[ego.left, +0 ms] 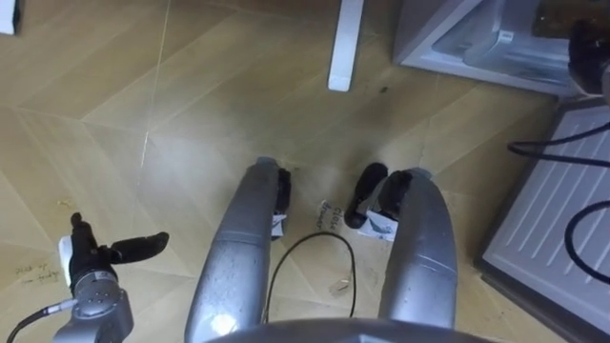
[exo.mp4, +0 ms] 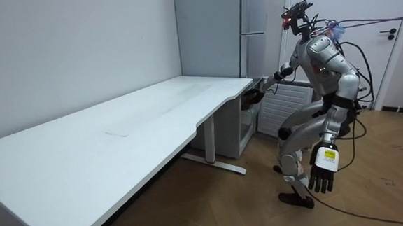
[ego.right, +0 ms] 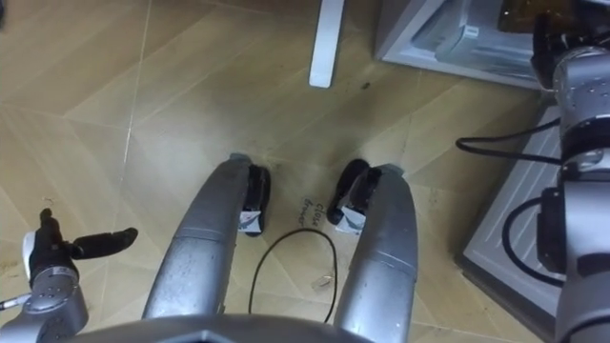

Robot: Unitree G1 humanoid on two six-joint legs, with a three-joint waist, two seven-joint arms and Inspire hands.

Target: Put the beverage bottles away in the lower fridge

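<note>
lower left: left hand hangs, dark fingers straight, loosely spread | top centre: white metal table leg | upper right: grey lower fridge compartment open, white ribbed door below it | top right corner: right hand at the compartment, grip and drink cannot be told | room view adds: knees bent, right arm reaching beside the white table corner

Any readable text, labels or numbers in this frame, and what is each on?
Dark handwriting on the tan wooden floor between the feet: too blurred to read.
Fainter scribble on the floor near the left hand: unreadable.
Yellow-and-white label on that hand's back: too small to read.
</note>
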